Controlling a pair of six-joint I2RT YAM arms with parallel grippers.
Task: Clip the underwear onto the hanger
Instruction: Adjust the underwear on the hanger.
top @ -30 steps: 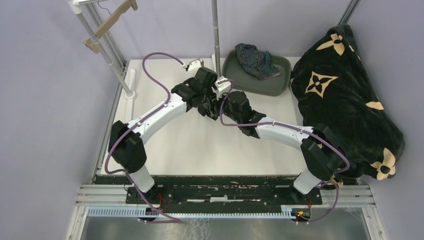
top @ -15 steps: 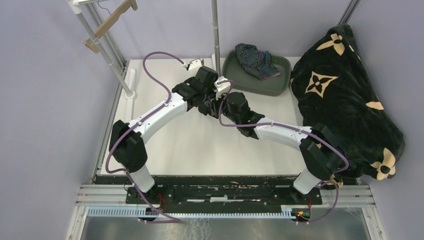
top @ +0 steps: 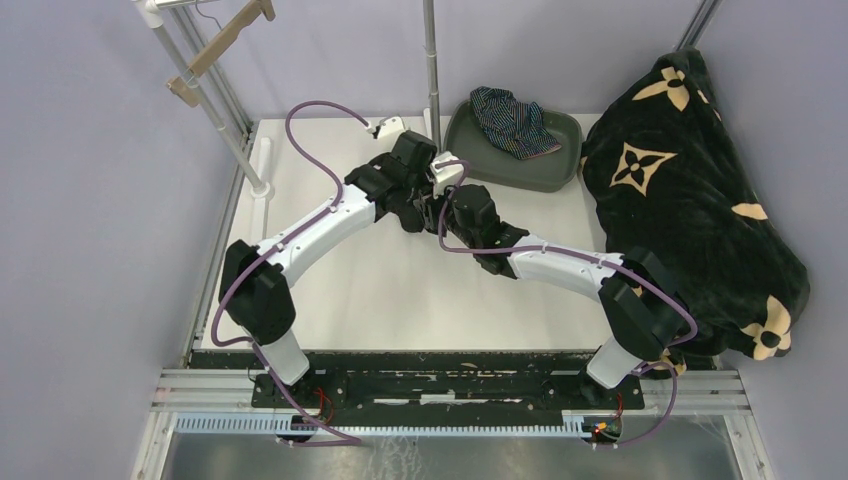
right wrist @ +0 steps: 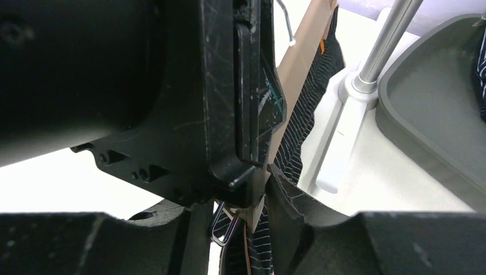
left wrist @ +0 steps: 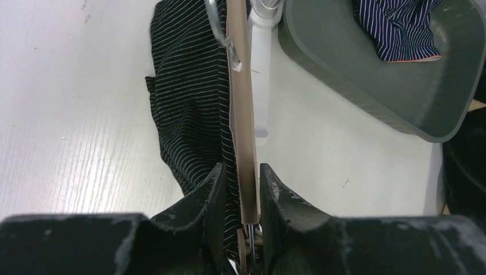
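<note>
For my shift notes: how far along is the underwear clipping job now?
Done: black pinstriped underwear lies against the tan wooden hanger. In hand: left gripper and right gripper bracket its clip end. Remaining: navy striped underwear sits in the grey tray.

The top view hangs high above and behind the arm bases (top: 285,360) at 6 o'clock, looking steeply down on the whole white desk (top: 330,290); the left wrist view crouches low, peering between its own black fingers (left wrist: 215,189) along a tan wooden hanger bar (left wrist: 243,143); the right wrist view sits closer still, mostly blocked by the left arm's black housing (right wrist: 172,86); all three catch the dark grey plastic tray (top: 520,178) between 1 and 2 o'clock.
</note>
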